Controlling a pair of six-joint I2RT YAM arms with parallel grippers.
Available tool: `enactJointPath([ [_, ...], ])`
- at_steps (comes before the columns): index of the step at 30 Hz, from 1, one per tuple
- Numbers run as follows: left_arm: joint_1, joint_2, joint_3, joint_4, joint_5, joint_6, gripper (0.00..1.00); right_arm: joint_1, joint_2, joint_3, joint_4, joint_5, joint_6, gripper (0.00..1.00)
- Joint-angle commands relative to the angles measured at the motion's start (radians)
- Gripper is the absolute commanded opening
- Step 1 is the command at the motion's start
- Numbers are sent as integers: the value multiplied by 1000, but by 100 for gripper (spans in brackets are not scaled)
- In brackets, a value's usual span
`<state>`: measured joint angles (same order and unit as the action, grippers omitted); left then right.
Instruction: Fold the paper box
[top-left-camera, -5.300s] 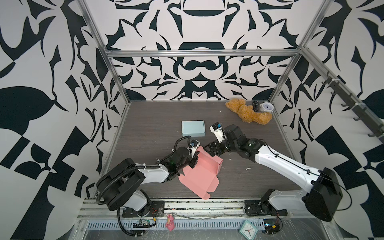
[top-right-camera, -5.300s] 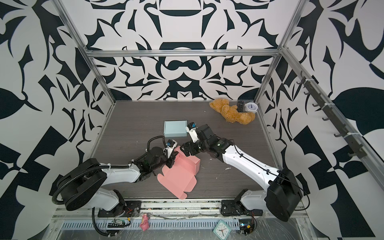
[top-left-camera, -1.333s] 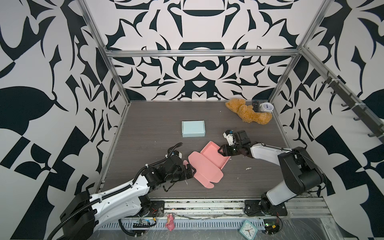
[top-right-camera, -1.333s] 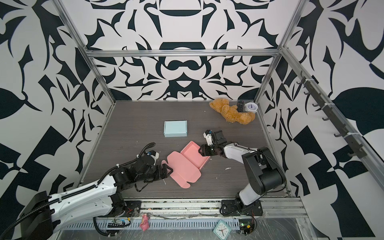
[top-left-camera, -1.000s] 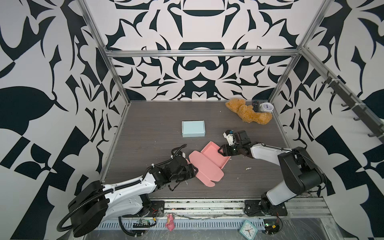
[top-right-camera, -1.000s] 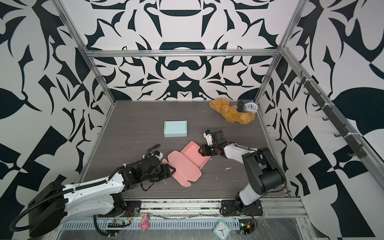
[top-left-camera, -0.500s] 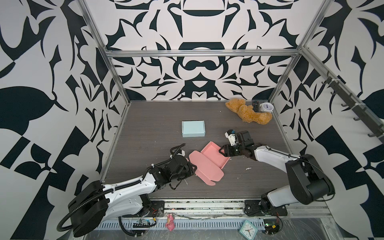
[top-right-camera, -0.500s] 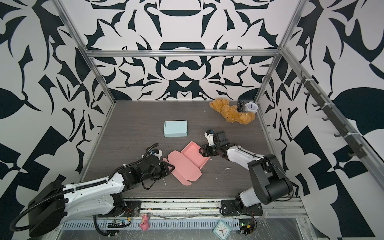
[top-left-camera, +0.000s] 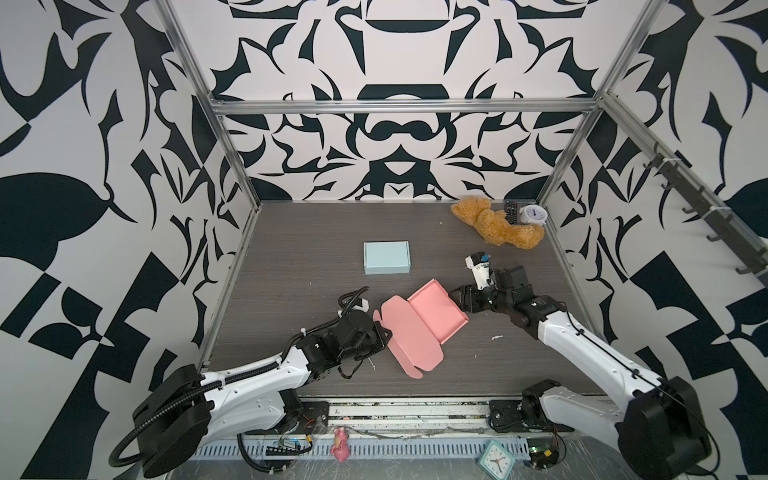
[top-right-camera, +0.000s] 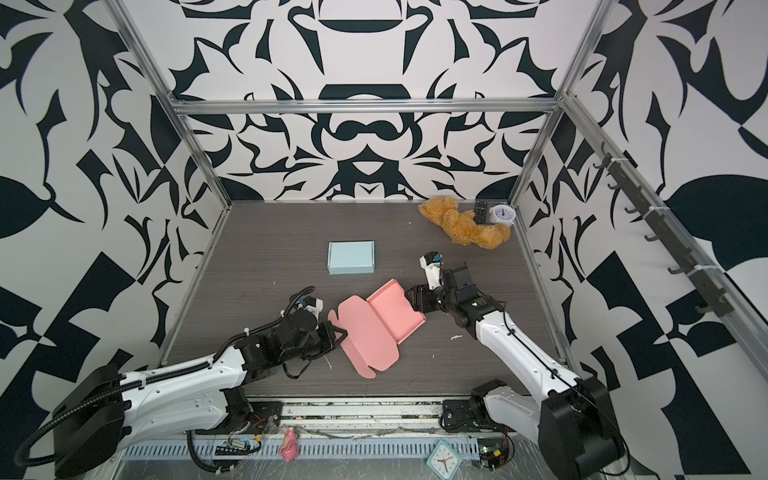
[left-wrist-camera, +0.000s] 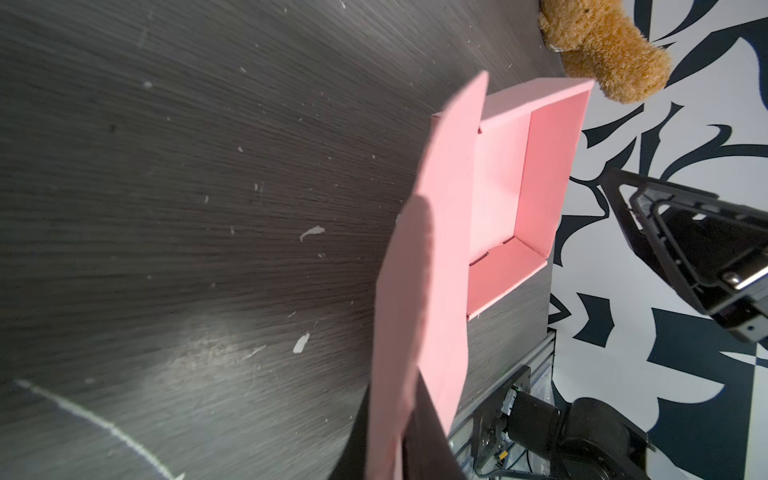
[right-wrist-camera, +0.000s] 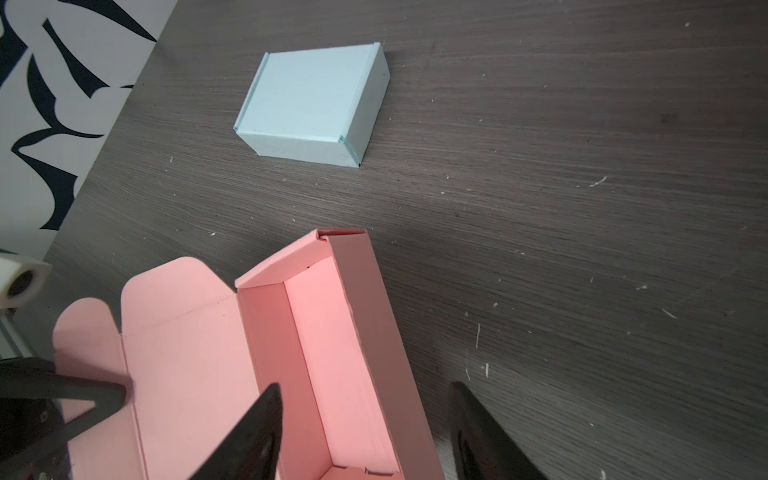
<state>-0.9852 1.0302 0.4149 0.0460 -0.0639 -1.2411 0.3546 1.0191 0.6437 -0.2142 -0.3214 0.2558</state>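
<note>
The pink box (top-left-camera: 417, 328) lies open on the counter (top-left-camera: 291, 257), right between the two claws. Its tray (top-left-camera: 436, 309) is on the right claw's side. Its flat lid (top-left-camera: 405, 340) is on the left claw's side.

The left claw (top-left-camera: 384, 332) is pinched tight on the edge of the lid. In the left wrist view the pink lid runs down beside a dark finger (left-wrist-camera: 428, 461) of this claw.

The right claw (top-left-camera: 459, 300) is wide open and holds nothing. One finger (right-wrist-camera: 249, 440) is over the inside of the tray and the other is outside it. The tray's long wall is between them, with room on both sides.

A shut blue box (top-left-camera: 386, 257) sits ahead of the right claw, well apart from it. A brown bear (top-left-camera: 494, 226) and a small clock (top-left-camera: 532, 215) lie in the far corner, well apart from both claws. The clock's face is too small to read.
</note>
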Motion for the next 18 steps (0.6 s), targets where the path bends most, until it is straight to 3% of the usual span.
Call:
enactJointPath([
  [1,-4,-25,49,-79,-13,41,10,-5,-118,-28,53,1,-18,65],
  [6,-4,-46,140,-212,-13,128,6,-5,-221,-77,193,-40,-12,66],
  [18,17,-33,500,-680,-30,434,6,-3,-186,-101,421,-187,-36,66],
])
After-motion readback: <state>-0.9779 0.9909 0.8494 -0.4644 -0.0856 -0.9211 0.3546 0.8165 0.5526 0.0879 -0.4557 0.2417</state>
